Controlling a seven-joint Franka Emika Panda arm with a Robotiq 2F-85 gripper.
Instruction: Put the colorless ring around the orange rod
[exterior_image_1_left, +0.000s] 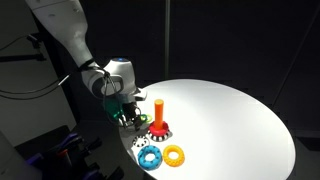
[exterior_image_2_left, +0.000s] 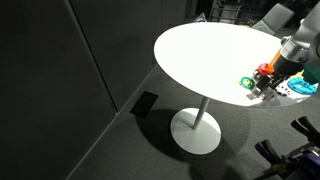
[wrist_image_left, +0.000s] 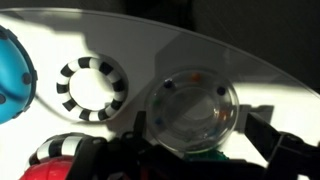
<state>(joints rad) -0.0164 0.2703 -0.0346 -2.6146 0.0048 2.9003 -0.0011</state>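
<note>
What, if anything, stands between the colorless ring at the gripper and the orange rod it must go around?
The colorless ring sits at the gripper, and a gripper finger and the red ring and striped base around the rod separate it from the orange rod. The blue ring and yellow ring lie off that line.

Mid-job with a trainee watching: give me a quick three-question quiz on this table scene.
1. Multiple choice: in an exterior view, which ring lies beside the blue ring, nearer the camera than the orange rod? A yellow, B purple, C brown.
2. Fill in: in the wrist view, the striped ring between the blue ring and the clear ring is black and ____.
3. True or false: the clear ring already sits around the orange rod.
Key: 1 A, the yellow ring. 2 white. 3 false; the orange rod stands without the clear ring.
</note>
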